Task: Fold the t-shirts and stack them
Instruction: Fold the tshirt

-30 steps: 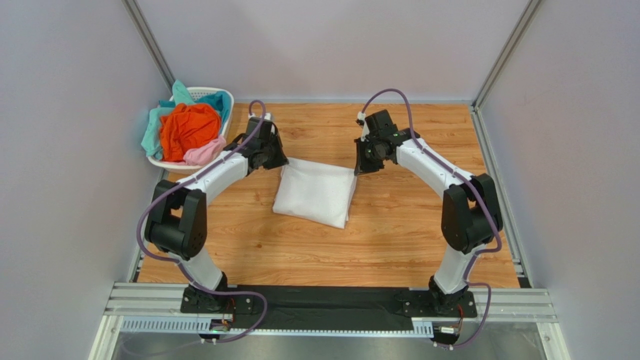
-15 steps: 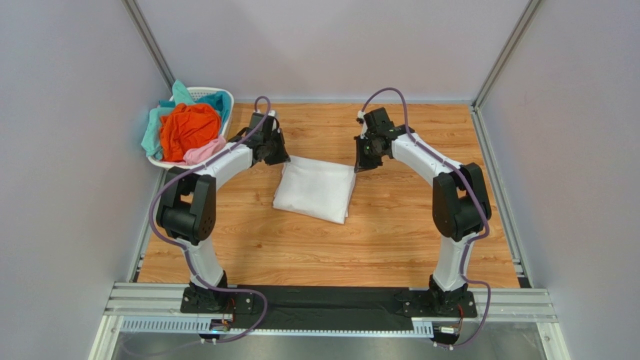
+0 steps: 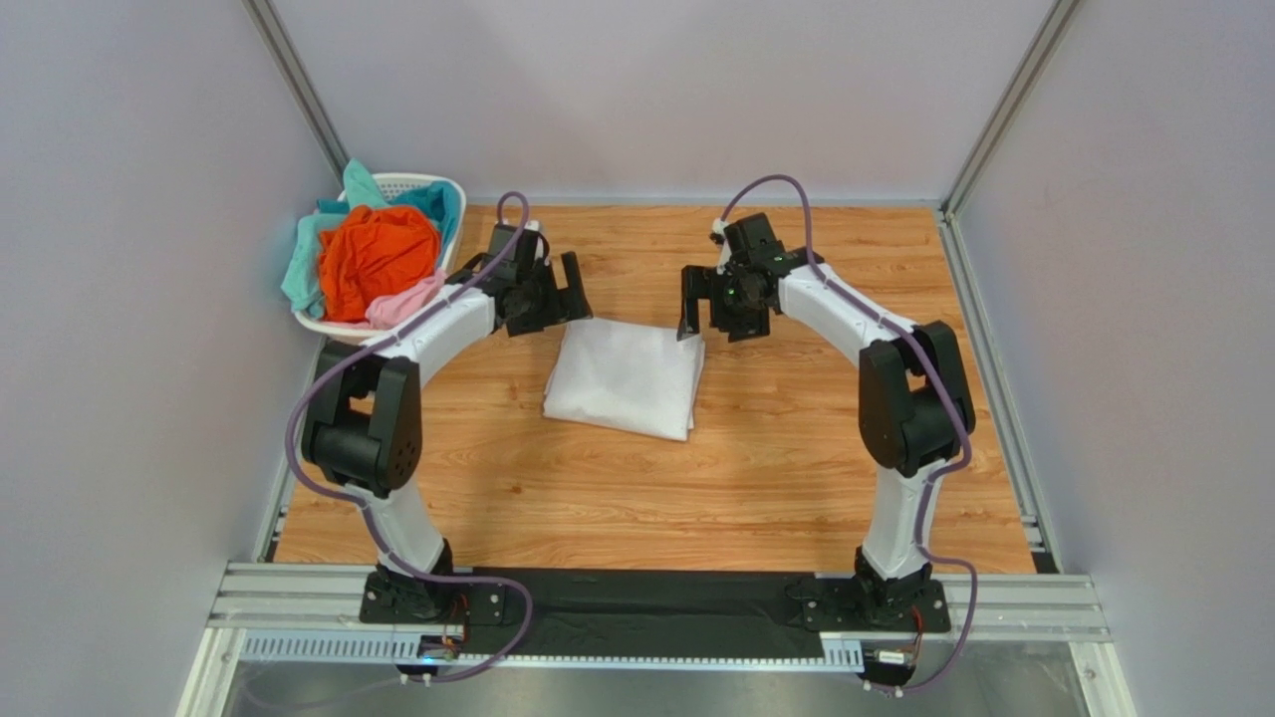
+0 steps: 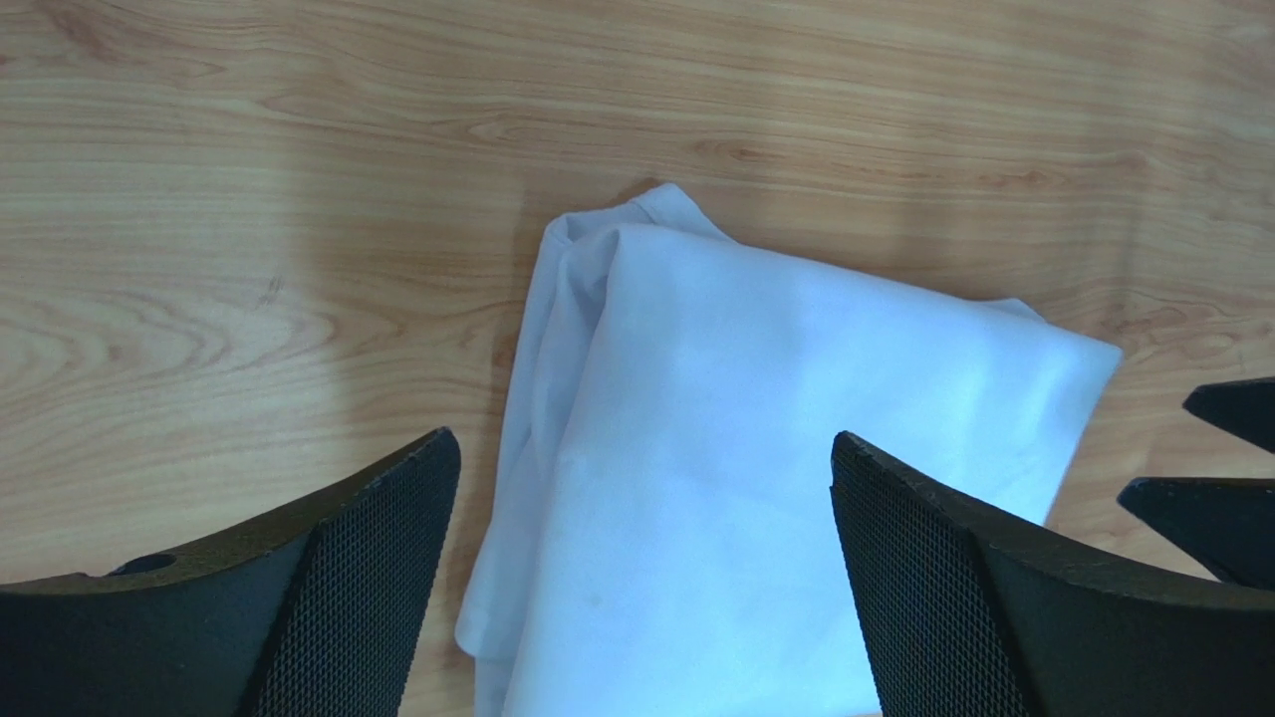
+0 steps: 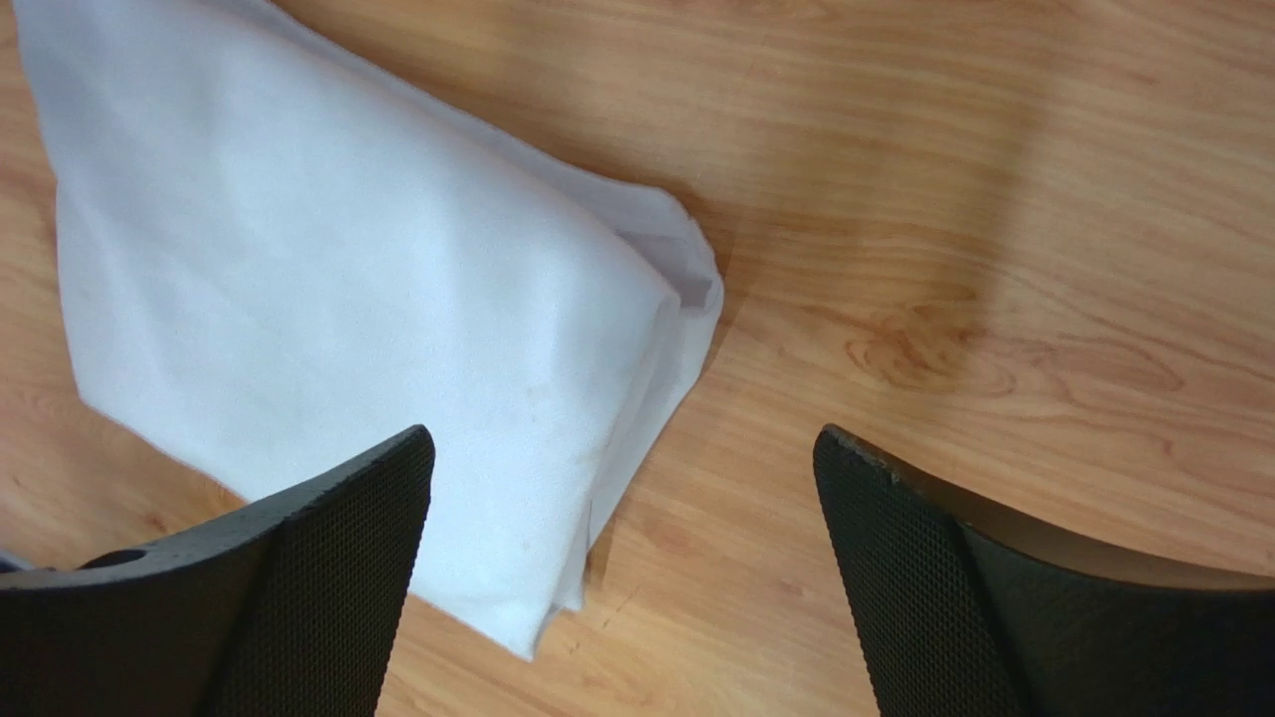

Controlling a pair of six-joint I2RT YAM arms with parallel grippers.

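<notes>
While left tool (image 4: 644,441) and right tool (image 5: 624,433) stand spread, you should pinch the soft, limp white shirt (image 3: 626,381) at its folded corners.

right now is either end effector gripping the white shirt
No, the left end effector and right end effector both stand open above the white shirt, with no cloth pinched between their fingers.

The white t-shirt (image 4: 778,493) runs off the left wrist view's bottom.
</notes>
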